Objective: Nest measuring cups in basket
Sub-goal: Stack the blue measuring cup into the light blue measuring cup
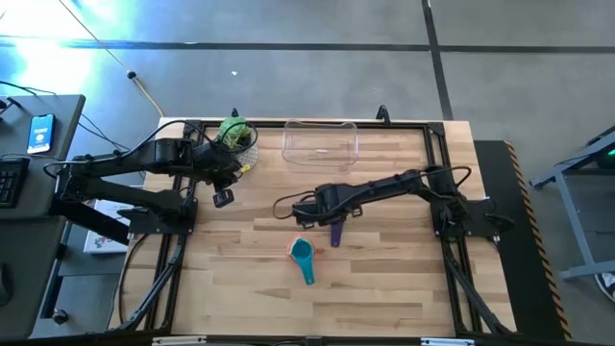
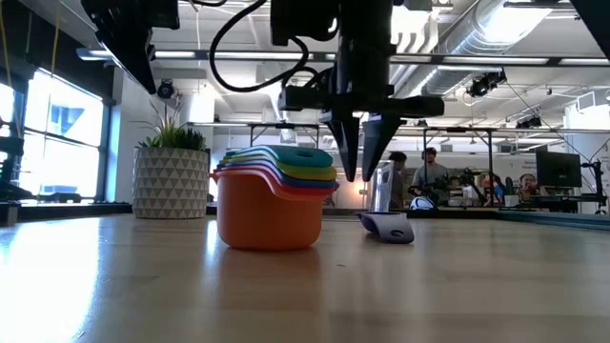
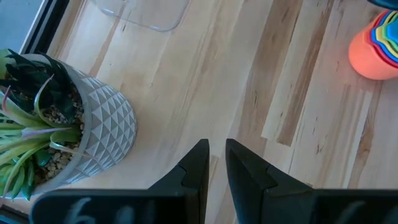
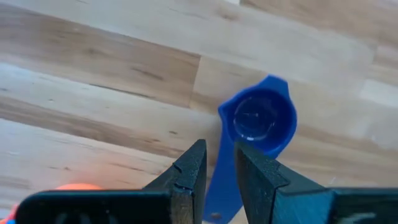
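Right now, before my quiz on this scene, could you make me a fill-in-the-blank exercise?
The stack of cups stands on the ___.
Its bottom cup is ___.
The right gripper hovers over a loose cup; the clear basket is ___.
The left gripper waits beside the potted ___.
Missing: table; orange; empty; plant.
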`<state>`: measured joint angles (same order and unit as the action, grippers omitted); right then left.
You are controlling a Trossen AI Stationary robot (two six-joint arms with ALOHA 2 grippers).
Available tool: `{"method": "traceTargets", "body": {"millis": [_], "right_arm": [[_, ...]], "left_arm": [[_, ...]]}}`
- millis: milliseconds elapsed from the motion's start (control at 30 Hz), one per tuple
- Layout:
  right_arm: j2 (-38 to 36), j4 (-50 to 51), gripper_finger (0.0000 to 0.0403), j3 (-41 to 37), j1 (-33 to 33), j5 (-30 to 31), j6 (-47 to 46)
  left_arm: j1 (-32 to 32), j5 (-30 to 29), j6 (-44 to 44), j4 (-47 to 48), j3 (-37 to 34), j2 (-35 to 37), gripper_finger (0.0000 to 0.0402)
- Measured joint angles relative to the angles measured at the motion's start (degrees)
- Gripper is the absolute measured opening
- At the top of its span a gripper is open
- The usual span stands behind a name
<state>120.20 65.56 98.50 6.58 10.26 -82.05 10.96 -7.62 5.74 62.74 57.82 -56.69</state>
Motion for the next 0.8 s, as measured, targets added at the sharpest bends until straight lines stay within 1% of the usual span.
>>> {"method": "traceTargets", "body": {"millis": [233,400,533,800], "right_arm": [[1.1,-0.8,0.0073,0.0,-1.4,-0.4,5.7],[2.7,-1.6,0.0073,0.0,-1.8,-0.9,6.2],[4.0,-0.7,0.0073,0.0,-1.7,-2.0,7.6],[6.2,0.3,0.0073,0.0,-1.8,-2.4,9.0]], "left_arm": [[0.0,0.0,0.5,0.0,0.0,0.0,0.0044],[0.0,0.0,0.9,-0.3,0.0,0.0,0.0044],[0.0,-0.4,1.7,-0.4,0.0,0.0,0.0044],[0.0,-0.4,1.7,-2.5,0.0,0.0,0.0044]]}}
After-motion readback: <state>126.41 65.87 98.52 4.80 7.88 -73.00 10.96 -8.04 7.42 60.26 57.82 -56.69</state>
